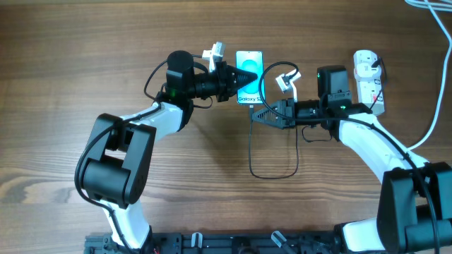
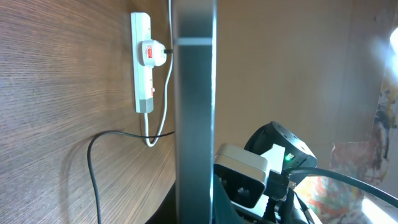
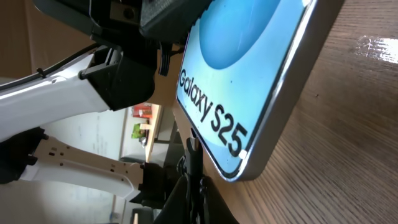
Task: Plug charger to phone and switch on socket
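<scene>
Left gripper clamped on phone, right gripper pinching charger at its lower edge, socket nearby

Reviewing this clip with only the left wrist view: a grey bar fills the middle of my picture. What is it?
Observer: The phone, seen edge-on. Overhead shows its teal screen facing up, gripped by the left hand.
Operator: Where is the right hand?
Observer: The right hand sits at the phone's bottom edge, shut on the charger.
Operator: Is the tip in?
Observer: The right wrist view shows a dark tip meeting that edge under "Galaxy S25"; whether it is seated, I cannot tell.
</scene>
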`<state>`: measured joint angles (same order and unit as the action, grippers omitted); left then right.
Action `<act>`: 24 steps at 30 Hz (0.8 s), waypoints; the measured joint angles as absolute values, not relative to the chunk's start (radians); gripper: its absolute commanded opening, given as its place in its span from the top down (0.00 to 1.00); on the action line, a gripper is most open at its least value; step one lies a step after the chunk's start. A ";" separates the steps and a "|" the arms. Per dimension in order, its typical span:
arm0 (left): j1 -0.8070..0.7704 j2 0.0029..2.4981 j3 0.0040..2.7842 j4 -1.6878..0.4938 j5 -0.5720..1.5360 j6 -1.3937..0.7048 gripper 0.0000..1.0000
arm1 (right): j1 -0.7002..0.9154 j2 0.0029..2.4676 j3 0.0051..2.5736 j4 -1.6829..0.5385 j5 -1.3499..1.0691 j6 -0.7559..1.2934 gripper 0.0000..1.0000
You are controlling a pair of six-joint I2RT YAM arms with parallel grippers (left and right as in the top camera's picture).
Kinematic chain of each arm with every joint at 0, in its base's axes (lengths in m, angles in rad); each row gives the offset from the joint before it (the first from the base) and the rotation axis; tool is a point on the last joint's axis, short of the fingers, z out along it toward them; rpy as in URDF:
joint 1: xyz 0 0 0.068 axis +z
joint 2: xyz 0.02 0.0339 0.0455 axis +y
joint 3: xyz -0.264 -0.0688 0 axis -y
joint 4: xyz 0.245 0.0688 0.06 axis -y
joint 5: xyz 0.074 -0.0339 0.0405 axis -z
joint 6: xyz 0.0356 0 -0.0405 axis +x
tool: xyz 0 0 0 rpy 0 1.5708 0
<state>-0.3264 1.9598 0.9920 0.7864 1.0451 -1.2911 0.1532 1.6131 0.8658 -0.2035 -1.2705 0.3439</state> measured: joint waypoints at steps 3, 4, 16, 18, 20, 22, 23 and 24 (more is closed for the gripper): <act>-0.326 1.960 0.992 0.786 1.045 -1.291 0.96 | 0.154 1.613 0.866 -0.204 -1.266 0.344 0.96; -0.326 1.960 0.992 0.786 1.045 -1.291 0.96 | 0.154 1.613 0.866 -0.204 -1.263 0.347 0.96; -0.326 1.960 0.992 0.786 1.045 -1.291 0.96 | 0.153 1.613 0.866 -0.209 -1.256 0.348 0.96; -0.326 1.960 0.992 0.786 1.045 -1.291 0.96 | 0.154 1.613 0.866 -0.209 -1.256 0.348 0.96; -0.326 1.960 0.992 0.786 1.045 -1.291 0.96 | 0.153 1.613 0.866 -0.209 -1.256 0.348 0.96; -0.326 1.960 0.992 0.786 1.045 -1.291 0.96 | 0.153 1.613 0.866 -0.209 -1.256 0.348 0.96; -0.326 1.960 0.992 0.786 1.045 -1.291 0.96 | 0.153 1.613 0.866 -0.209 -1.256 0.348 0.96; -0.326 1.960 0.992 0.786 1.045 -1.291 0.96 | 0.153 1.613 0.866 -0.209 -1.256 0.349 0.96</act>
<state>-0.3264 1.9598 0.9924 0.7864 1.0451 -1.2907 0.1532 1.6131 0.8658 -0.2089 -1.2556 0.3492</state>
